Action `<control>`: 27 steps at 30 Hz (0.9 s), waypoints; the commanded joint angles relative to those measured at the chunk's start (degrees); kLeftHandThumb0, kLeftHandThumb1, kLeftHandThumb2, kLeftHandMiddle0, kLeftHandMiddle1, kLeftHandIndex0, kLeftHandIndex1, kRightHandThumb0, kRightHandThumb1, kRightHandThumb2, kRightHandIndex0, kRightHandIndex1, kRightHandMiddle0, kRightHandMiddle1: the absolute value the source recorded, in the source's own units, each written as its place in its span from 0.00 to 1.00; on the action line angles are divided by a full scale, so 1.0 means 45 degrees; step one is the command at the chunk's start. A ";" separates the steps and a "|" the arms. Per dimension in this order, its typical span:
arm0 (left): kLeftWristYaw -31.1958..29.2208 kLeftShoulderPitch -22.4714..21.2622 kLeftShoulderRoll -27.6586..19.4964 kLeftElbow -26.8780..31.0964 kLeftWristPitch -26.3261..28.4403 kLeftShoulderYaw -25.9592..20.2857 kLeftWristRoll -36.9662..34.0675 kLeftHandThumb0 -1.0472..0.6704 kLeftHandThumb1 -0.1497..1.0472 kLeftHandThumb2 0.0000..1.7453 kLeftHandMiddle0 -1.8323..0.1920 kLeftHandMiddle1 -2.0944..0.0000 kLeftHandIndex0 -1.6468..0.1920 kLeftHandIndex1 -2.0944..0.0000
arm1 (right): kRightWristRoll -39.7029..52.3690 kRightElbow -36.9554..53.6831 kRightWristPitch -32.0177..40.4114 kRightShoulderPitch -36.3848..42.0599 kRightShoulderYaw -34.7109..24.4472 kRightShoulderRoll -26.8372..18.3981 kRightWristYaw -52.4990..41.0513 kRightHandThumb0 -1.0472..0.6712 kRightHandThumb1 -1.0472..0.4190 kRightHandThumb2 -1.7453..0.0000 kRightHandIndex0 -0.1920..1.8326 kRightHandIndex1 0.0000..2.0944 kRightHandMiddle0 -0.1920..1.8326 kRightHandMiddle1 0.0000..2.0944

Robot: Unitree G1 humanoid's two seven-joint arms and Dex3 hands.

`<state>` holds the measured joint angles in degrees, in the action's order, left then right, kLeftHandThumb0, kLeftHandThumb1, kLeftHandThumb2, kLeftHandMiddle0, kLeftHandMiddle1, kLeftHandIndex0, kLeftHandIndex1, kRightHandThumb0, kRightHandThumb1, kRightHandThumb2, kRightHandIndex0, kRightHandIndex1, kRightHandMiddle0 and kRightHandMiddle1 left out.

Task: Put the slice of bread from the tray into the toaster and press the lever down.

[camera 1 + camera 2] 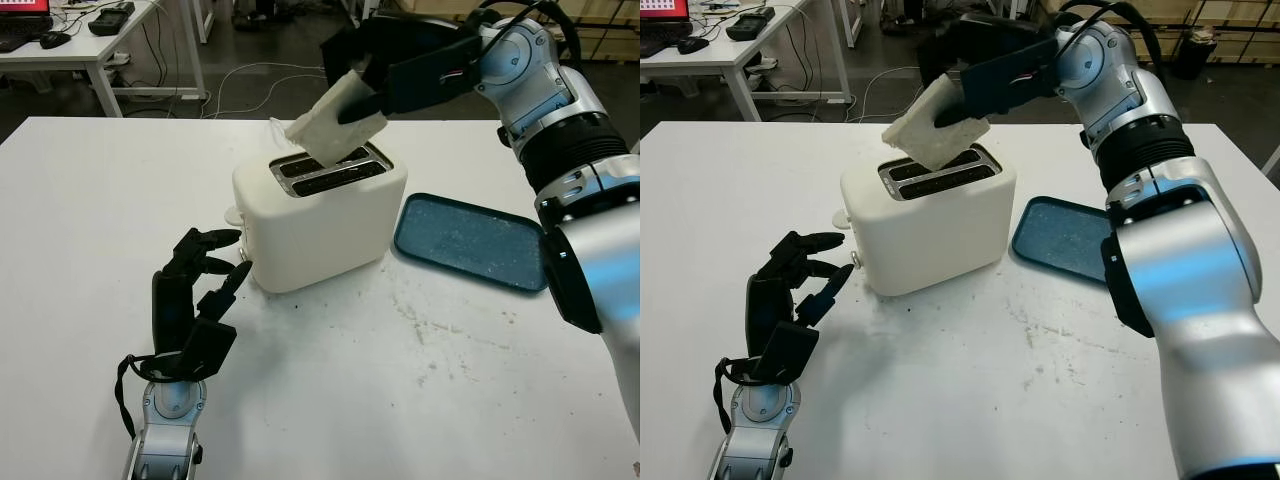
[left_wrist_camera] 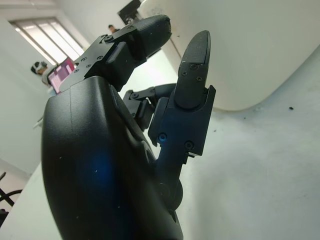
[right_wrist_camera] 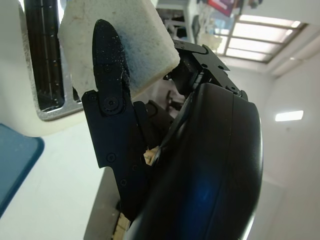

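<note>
Hovering over the toaster (image 1: 318, 214), the bread (image 1: 335, 120) is pinched tilted in the right hand (image 1: 375, 75); slots lie just below; left hand (image 1: 195, 275) open beside the lever end.

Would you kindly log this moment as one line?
right hand: holds bread slice above toaster | left hand: open beside toaster | tray: empty

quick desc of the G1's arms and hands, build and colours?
Both hands are black: left hand, right hand, with chunky segmented fingers fastened by visible screws. The arms are silver-grey shells with black joint bands; black cables loop near the right arm's upper joint and the left wrist.
</note>
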<state>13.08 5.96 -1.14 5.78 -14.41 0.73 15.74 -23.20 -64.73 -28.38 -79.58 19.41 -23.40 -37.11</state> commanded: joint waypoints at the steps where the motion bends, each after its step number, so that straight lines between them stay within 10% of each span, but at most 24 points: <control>1: 0.0008 -0.0050 0.0074 -0.0026 -0.0058 0.0010 -0.0102 0.39 0.89 0.10 0.66 0.33 0.61 0.58 | -0.0140 0.0112 0.0193 -0.0007 0.0072 -0.0048 -0.0027 0.29 0.09 0.83 0.64 0.83 0.55 0.83; 27: 0.0098 -0.0019 0.0045 0.0009 -0.0086 0.0016 0.0091 0.39 0.89 0.11 0.66 0.34 0.61 0.58 | -0.2142 0.0027 0.0097 -0.0007 0.1547 -0.0271 0.0403 0.30 0.09 0.81 0.65 0.83 0.54 0.83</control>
<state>13.54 5.96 -0.96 5.60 -14.42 0.73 16.21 -31.87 -64.59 -27.67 -79.56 25.66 -24.24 -36.25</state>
